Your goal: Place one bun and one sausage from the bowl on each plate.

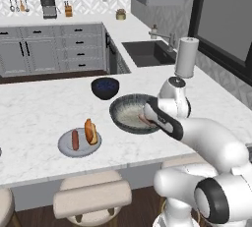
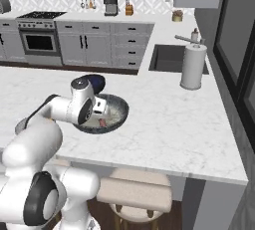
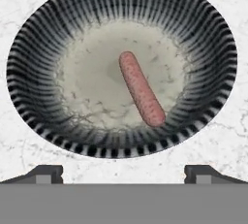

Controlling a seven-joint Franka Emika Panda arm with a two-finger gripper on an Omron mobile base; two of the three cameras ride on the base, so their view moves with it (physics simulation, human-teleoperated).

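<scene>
One sausage (image 3: 142, 88) remains in the grey bowl (image 3: 29, 48), lying loose on the speckled floor; no bun seen in it. One plate (image 1: 66, 148) on the tabletop (image 1: 29, 118), left of the bowl, already carries a sausage (image 1: 75, 139) and a bun (image 1: 90, 131) side by side, so that serving looks complete. In the right base view a grey rim (image 2: 20, 124) peeks out from behind the arm, that same plate; its contents are hidden. Tool (image 3: 124, 172) hovers above the bowl, fingers wide apart, holding nothing. Judgement: roughly past halfway; remaining sausage is not yet picked up and still has to be carried over. A dark blue bowl (image 1: 105, 88) stands just behind.
</scene>
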